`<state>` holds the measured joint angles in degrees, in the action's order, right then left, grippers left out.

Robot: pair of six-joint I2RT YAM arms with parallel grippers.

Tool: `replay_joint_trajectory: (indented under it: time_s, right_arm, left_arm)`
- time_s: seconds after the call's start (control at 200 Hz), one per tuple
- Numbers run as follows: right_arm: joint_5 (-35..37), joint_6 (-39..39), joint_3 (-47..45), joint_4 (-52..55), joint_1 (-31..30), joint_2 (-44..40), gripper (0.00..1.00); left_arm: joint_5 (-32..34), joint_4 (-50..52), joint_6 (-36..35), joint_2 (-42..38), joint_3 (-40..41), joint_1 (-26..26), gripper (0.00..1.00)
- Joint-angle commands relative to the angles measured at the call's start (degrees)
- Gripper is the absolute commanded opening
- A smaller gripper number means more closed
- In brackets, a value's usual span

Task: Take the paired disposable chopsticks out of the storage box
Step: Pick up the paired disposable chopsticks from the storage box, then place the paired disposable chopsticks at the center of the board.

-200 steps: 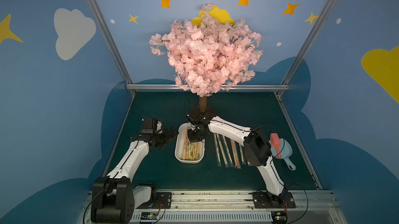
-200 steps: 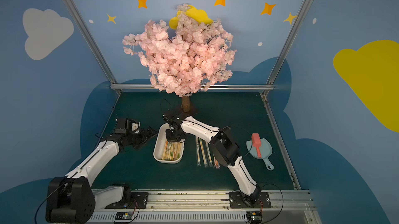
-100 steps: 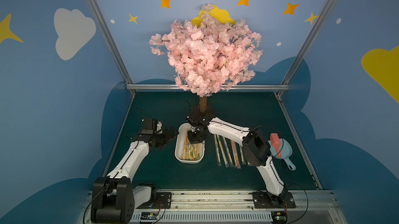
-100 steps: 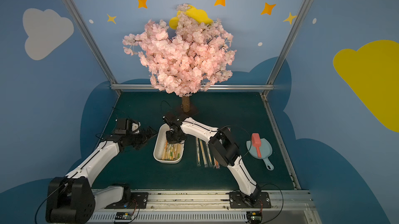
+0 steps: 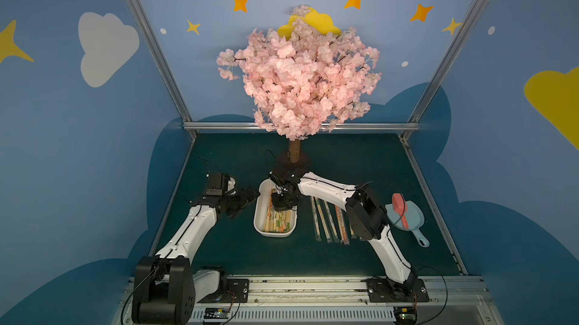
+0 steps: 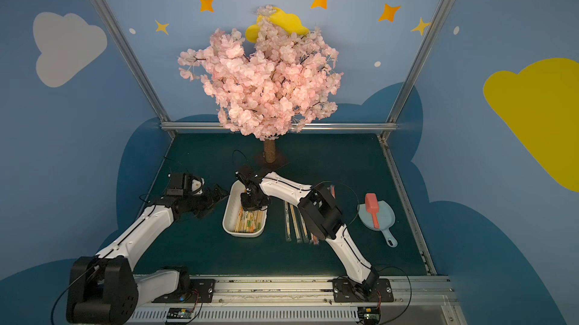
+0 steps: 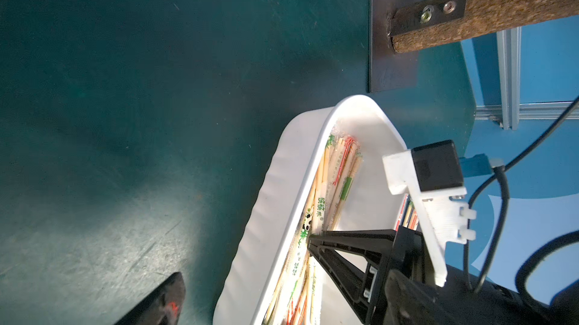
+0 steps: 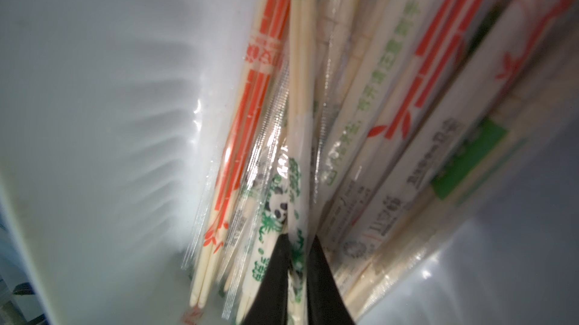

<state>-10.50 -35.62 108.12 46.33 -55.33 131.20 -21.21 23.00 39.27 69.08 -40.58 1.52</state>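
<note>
White plastic is all around my right gripper (image 8: 299, 240). It is down inside the storage box (image 5: 257, 217), which sits near the middle of the bench. The tree trunk (image 5: 294, 151) stands behind the box, toward the far edge.

The box holds a heap of chopsticks (image 5: 275, 221) in clear sleeves. My right jaws are pinched almost shut, one finger on each side of the panda pair (image 8: 293, 182). That is the one with a panda and green leaves on its sleeve.

My left gripper (image 5: 249, 195) hangs just beside the box's left wall, with its jaws wide apart and nothing in them. A few more pairs (image 5: 329, 220) lie in a row on the bench, to the right of the box.

Here is what I think could go wrong:

- The sleeve is thin and shiny, so the pair may slide out of my pinch when I lift.
- I seem to hold it nearer one end than the middle, so the long end may droop and swing.
- Other pairs lie tight against it. They may cling and come up too, then drop on the bench or back in the heap.
- The drooping end may catch the box wall. Nothing holds the box down, so it could slide or tip.
</note>
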Motion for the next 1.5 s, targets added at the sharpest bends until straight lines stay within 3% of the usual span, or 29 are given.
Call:
replay_joint_trajectory:
  time_s: [0.0, 0.16, 0.756, 1.211, 1.492]
  right_arm:
    - [-0.2, 0.4, 1.1, 1.3, -0.4, 0.3, 0.07]
    - [-0.2, 0.4, 0.6, 1.5, -0.4, -2.4, 0.0]
    - [1.3, 0.0, -3.5, 0.8, 0.2, -13.6, 0.0]
    - [5.1, -2.2, -30.0, -6.0, 6.9, -34.8, 0.0]
    - [6.7, -0.2, -40.3, -6.3, 12.4, -38.7, 0.0]
  left_arm:
    - [-0.7, -0.6, 0.2, -0.1, 0.9, 0.0, 1.0]
    - [-0.8, -0.5, -0.1, 0.0, 0.7, 0.0, 1.0]
    - [-1.5, -0.1, -0.9, -1.0, 0.1, 0.1, 1.0]
    - [1.4, 1.3, -0.1, -3.9, 0.6, 6.7, 1.0]
    - [4.1, -0.5, 1.6, -0.8, -0.6, 12.0, 1.0]
